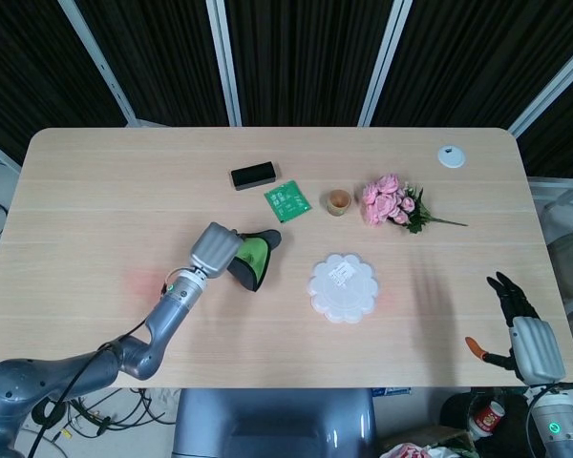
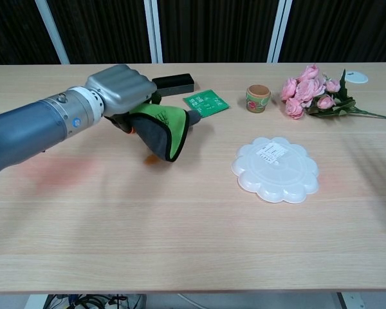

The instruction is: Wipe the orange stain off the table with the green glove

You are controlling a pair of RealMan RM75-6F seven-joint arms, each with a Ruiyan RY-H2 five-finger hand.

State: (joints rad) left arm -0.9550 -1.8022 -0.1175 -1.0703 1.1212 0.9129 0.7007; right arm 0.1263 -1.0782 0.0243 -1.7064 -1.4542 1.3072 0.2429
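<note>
My left hand (image 1: 217, 250) (image 2: 119, 90) grips the green glove (image 1: 251, 259) (image 2: 162, 130), a green and dark grey mitt that hangs from it down to the table top. The glove lies over the orange stain (image 2: 151, 158); only a sliver of orange shows under its lower edge in the chest view, and the head view shows none of it. My right hand (image 1: 523, 326) is over the table's right front corner, fingers spread and holding nothing.
A white flower-shaped plate (image 1: 343, 287) (image 2: 275, 169) lies right of the glove. Behind it are a green card (image 1: 287, 200), a black box (image 1: 253, 176), a small cup (image 1: 339, 201), pink flowers (image 1: 392, 203) and a white disc (image 1: 451, 156).
</note>
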